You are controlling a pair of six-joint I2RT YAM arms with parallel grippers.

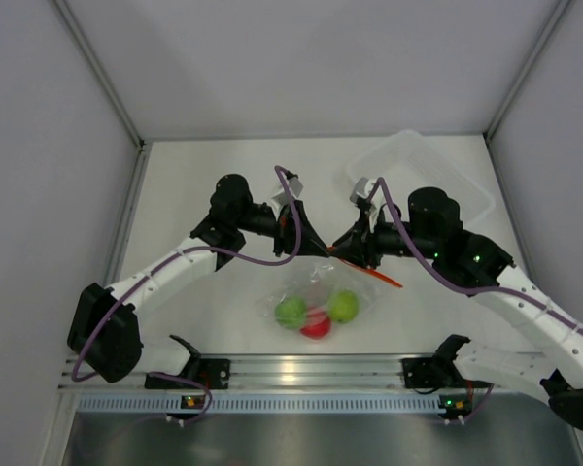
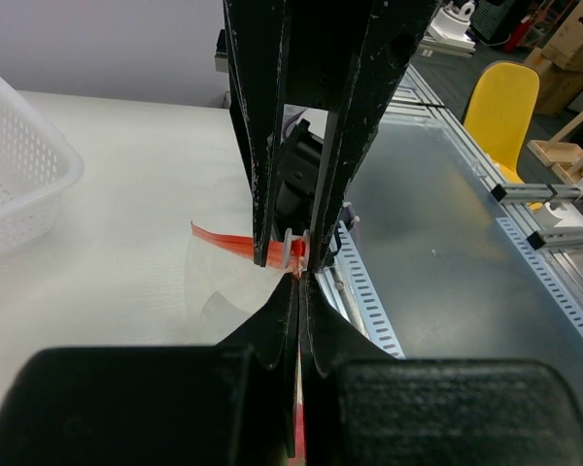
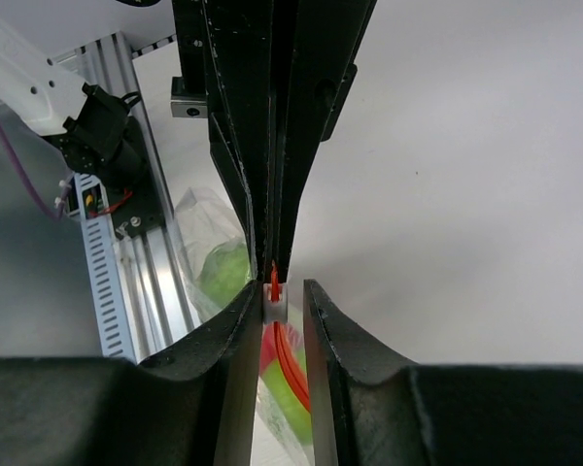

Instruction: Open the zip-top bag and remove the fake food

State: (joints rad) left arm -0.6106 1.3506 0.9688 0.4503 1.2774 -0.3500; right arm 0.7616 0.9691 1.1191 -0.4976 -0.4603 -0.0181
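Opening the zip-top bag (image 1: 321, 287) is the step in hand, and it does not look finished: both arms meet at the bag's mouth, and the fake food (image 1: 316, 324), two green balls and a red one, sits inside the plastic. The bag is on the arm-base side of the clear tub (image 1: 437, 170), near it but apart, with its belly and the fruit low on the counter (image 1: 204, 184) and its mouth lifted higher. One end of the red-orange zip strip (image 1: 381, 278) sticks out on the side of the bag nearer the tub.

The left tool (image 2: 299, 280) is pressed nearly flat, its jaws leaving only a sliver between them, pinching the bag's edge at the strip. The right tool (image 3: 283, 287) stands a little wider, closing on a white slider (image 3: 272, 296) that rides the strip, with the orange line running down between its fingers.

My reading is that the next move calls for the two to part along the strip, one anchoring the plastic while the other draws the slider, with the pull in line with the strip so the thin film does not slip out or bunch.
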